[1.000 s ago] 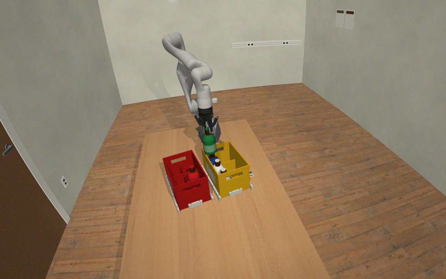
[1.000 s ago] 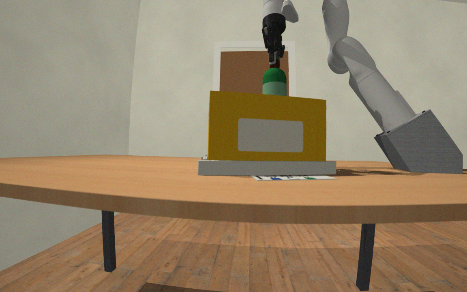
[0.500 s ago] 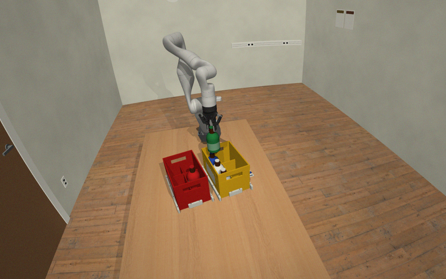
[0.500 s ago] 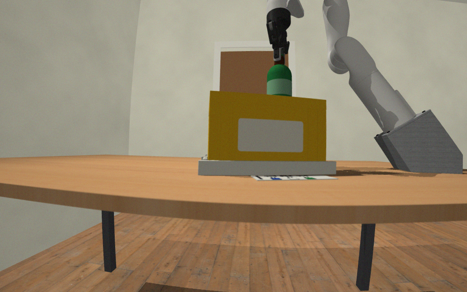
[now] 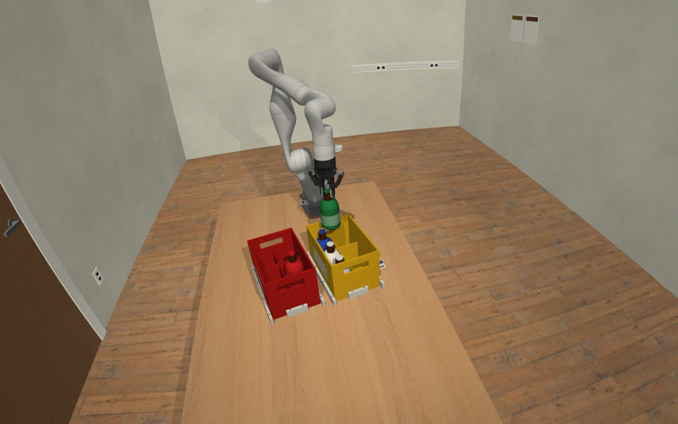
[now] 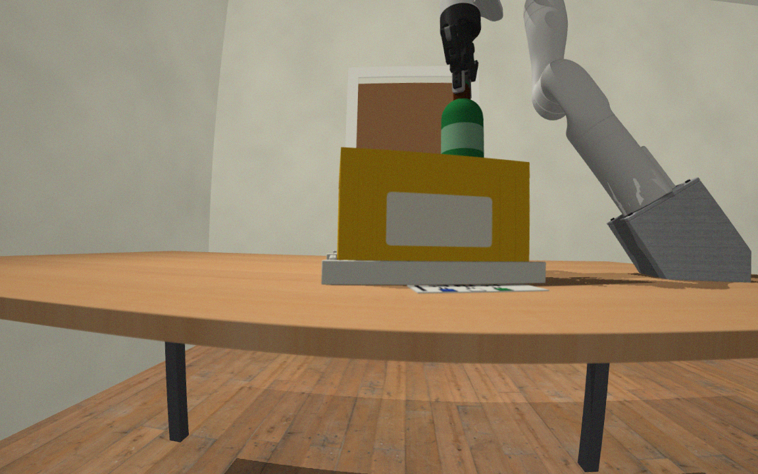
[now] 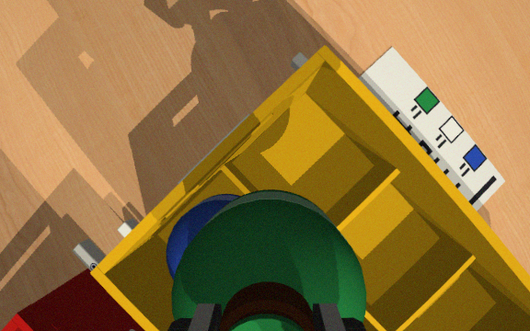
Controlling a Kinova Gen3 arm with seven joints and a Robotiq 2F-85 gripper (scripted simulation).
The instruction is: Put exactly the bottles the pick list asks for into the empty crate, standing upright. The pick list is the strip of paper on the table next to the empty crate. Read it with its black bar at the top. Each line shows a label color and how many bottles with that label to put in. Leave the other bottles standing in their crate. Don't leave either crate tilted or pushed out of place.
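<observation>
In the wrist view, the jaws are gripping the green-labelled bottle by its neck; it's hanging upright over the yellow crate and needing careful centring above a free compartment before lowering.

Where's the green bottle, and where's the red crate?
Green bottle [image 5: 329, 212] [image 6: 462, 132] [image 7: 265, 248]: top, exterior and wrist views, on its rounded body.
Red crate [image 5: 297, 296] [image 7: 69, 299]: top and wrist views, on its walls.
</observation>
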